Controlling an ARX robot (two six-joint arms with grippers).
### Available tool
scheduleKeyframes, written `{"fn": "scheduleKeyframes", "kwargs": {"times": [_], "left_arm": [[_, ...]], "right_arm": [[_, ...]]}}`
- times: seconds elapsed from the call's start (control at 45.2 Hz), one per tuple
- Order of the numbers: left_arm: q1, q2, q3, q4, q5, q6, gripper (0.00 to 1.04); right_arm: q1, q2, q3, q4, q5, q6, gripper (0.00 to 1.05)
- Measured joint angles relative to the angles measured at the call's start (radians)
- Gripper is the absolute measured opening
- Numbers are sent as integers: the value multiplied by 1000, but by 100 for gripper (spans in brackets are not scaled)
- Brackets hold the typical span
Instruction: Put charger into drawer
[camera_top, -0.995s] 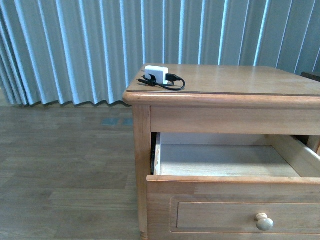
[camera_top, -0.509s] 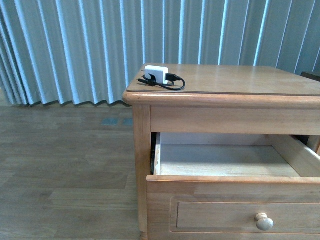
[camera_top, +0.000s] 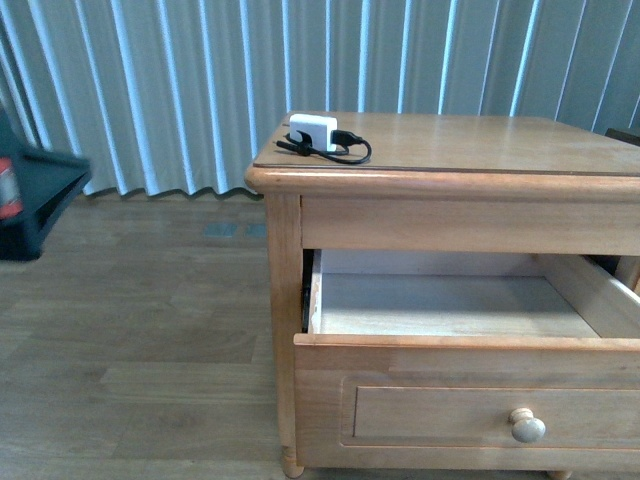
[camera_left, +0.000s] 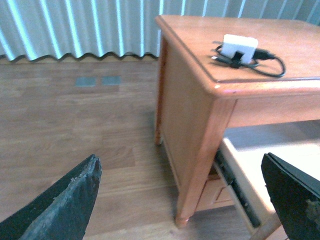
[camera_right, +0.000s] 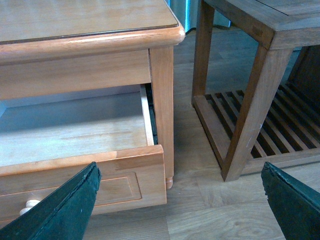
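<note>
The charger (camera_top: 313, 131), a white block with a black cable looped by it, lies on the near left corner of the nightstand top (camera_top: 480, 145). It also shows in the left wrist view (camera_left: 240, 47). The drawer (camera_top: 470, 405) below is pulled out, with a round pale knob (camera_top: 527, 426) and a bare pale inside (camera_right: 75, 127). My left gripper (camera_left: 180, 165) is open and empty, off the nightstand's left corner and apart from the charger. My right gripper (camera_right: 180, 167) is open and empty, over the floor by the drawer's right front corner.
A darker wooden side table (camera_right: 260, 75) with a slatted lower shelf stands right of the nightstand. A dark blurred shape (camera_top: 30, 200) shows at the left edge of the front view. Pleated curtains (camera_top: 150, 80) hang behind. Wooden floor (camera_top: 140, 330) lies to the left.
The front view has shifted, so more of the nightstand and its feet show. A dark blurred shape has come in at the left edge. The charger has not moved on the top.
</note>
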Motion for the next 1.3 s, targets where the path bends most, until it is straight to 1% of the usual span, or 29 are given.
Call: {"fn": "scheduleKeyframes", "kwargs": {"times": [0.088,0.177,0.354,0.464,0.553,0.774,0.84,1.039,1.216,1.305], "left_arm": [[-45,130,134,15,-3,-1,99],[-68,248,249,19,16,-31,99],[-96,483,498,-12,-17,-31,99],[-115,591,642,-34,-6,-32,99],[-136,657,739,-59,23,-29,99],[-154,766,888,-111,23,-24,99],[-154,805,938,-129,8,-15,99],[-150,904,1059,-150,9,-15,99],[-152,951,1114,-144,30,-29,99],[-155,968,1139,-152,61,-30,99]], "right_arm": [[0,0,0,0,0,0,96],[0,0,0,0,0,0,96],[0,0,0,0,0,0,96],[0,0,0,0,0,0,96],[0,0,0,0,0,0,96],[0,0,0,0,0,0,96],[0,0,0,0,0,0,96],[0,0,0,0,0,0,96],[0,0,0,0,0,0,96],[0,0,0,0,0,0,96]]}}
